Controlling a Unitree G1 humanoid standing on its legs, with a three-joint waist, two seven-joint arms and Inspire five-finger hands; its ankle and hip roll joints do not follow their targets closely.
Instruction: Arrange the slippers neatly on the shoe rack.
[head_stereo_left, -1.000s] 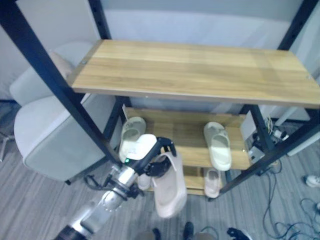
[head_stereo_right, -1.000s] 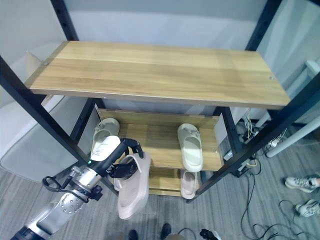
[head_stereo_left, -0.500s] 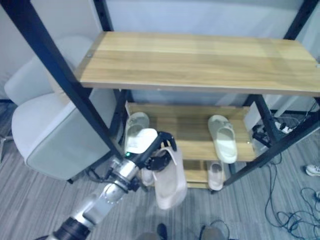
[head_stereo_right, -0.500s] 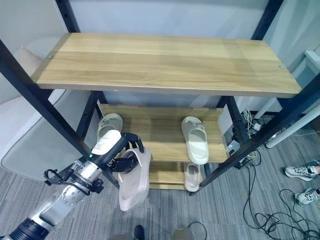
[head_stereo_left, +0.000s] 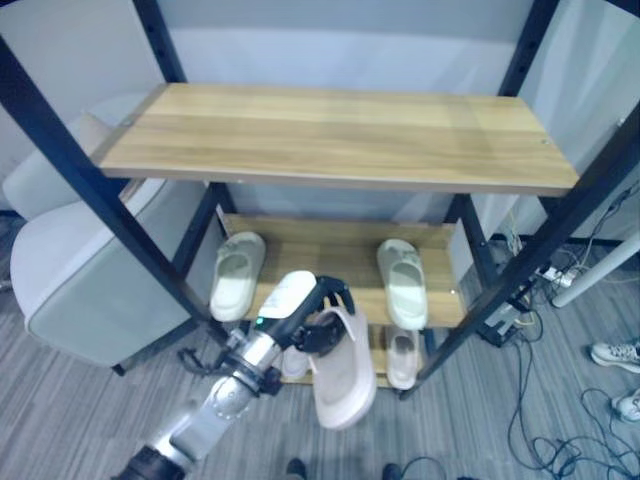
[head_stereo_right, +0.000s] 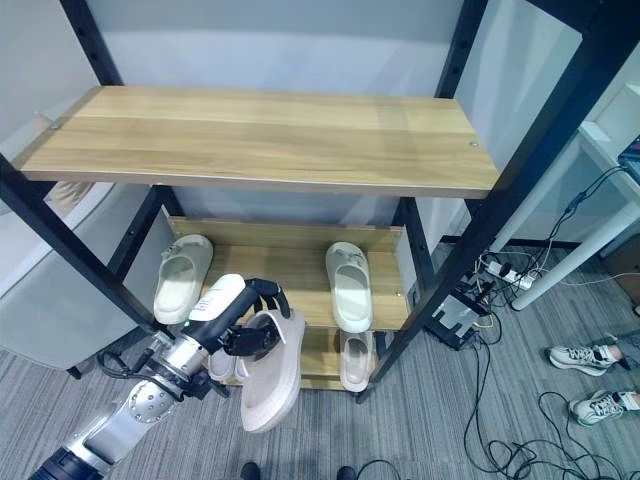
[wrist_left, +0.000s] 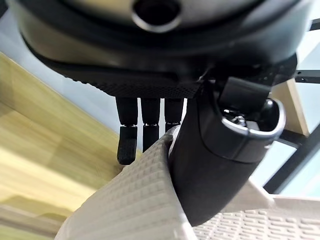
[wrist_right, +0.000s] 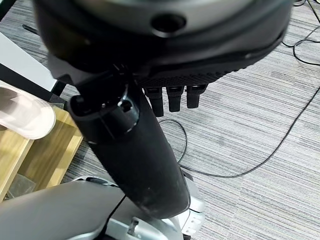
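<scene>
My left hand (head_stereo_left: 305, 318) is shut on a beige slipper (head_stereo_left: 343, 382), which hangs heel down in front of the shoe rack's (head_stereo_left: 330, 135) middle shelf. In the left wrist view the fingers (wrist_left: 144, 134) and thumb pinch the slipper's ribbed edge (wrist_left: 142, 200). Two pale green slippers (head_stereo_left: 237, 276) (head_stereo_left: 402, 283) lie apart on the middle shelf. On the bottom shelf sits a beige slipper (head_stereo_left: 402, 358), and another thing behind my hand is half hidden. My right hand (wrist_right: 135, 155) hangs over the floor, fingers (wrist_right: 172, 97) relaxed and holding nothing.
A grey armchair (head_stereo_left: 70, 270) stands close to the rack's left post. Cables (head_stereo_left: 560, 410) and a power strip (head_stereo_right: 455, 312) lie on the carpet to the right, with shoes (head_stereo_left: 613, 354) beyond them. The top wooden shelf is bare.
The camera has shifted, so the rack sits further left in the picture. My left hand still holds the slipper at about the same place before the middle shelf.
</scene>
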